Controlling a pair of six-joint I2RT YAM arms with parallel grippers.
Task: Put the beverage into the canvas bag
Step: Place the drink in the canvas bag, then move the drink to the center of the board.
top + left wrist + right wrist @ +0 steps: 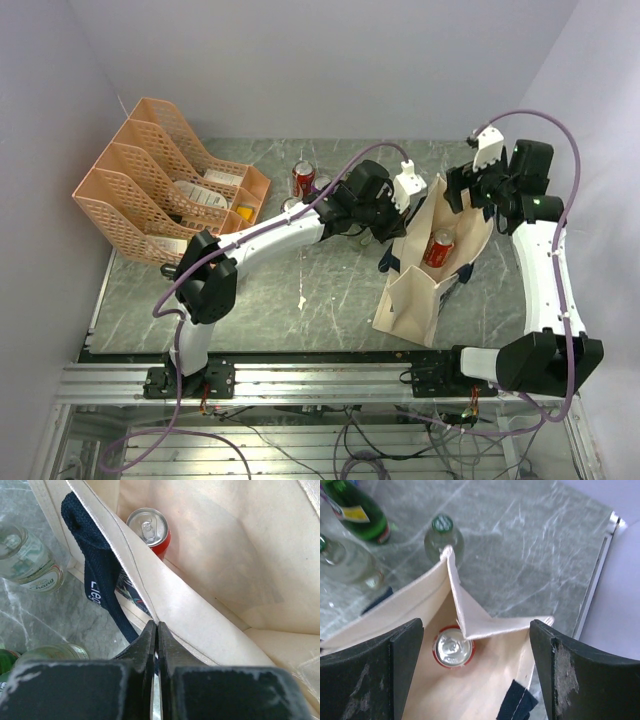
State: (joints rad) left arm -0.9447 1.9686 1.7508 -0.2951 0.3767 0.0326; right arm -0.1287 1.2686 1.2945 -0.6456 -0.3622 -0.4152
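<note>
From above, the canvas bag (425, 290) stands open on the surface (290, 290) with a red can (438, 248) upright inside it. The left tool (393, 232) is at the bag's left rim, and the right tool (462, 192) hangs over its far end. A second red can (303, 178) stands well apart, near the orange file trays (150, 190).

In the left wrist view, the left tool's fingers (147, 645) are pressed together, pinching the bag's rim beside the navy strap (100, 587).

In the right wrist view, the right tool is spread wide and empty, with the can below it. This can looks placed. What seems left is releasing the rim and withdrawing.
</note>
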